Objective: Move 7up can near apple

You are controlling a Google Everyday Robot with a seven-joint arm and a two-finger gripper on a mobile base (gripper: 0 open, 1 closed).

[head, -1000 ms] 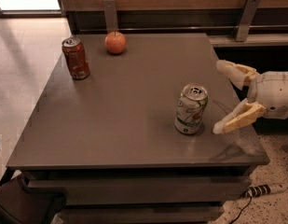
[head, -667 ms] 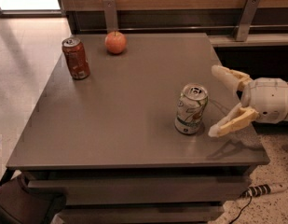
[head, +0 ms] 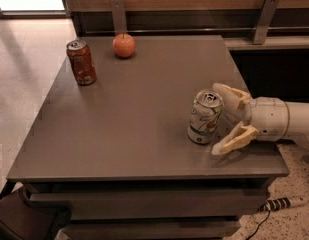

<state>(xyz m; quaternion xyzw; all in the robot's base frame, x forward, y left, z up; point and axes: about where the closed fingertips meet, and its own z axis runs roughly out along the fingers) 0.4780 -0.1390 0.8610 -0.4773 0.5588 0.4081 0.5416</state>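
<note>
The 7up can [head: 204,117] stands upright near the table's front right, white with green and red markings and a silver top. My gripper [head: 217,119] comes in from the right, open, with one finger [head: 233,95] behind the can's right side and the other finger [head: 234,140] in front of it; it is right next to the can, not closed on it. The apple [head: 124,45], red-orange with a short stem, sits at the table's far edge, left of centre, far from the can.
A reddish-brown can [head: 81,62] stands upright at the far left, beside the apple. The grey table [head: 129,114] has drawers below. A wooden wall with metal brackets [head: 264,19] runs behind. A power strip [head: 281,204] lies on the floor at right.
My gripper has moved left toward the 7up can, so its fingers now flank the can's right side. The cans and apple have not moved.
</note>
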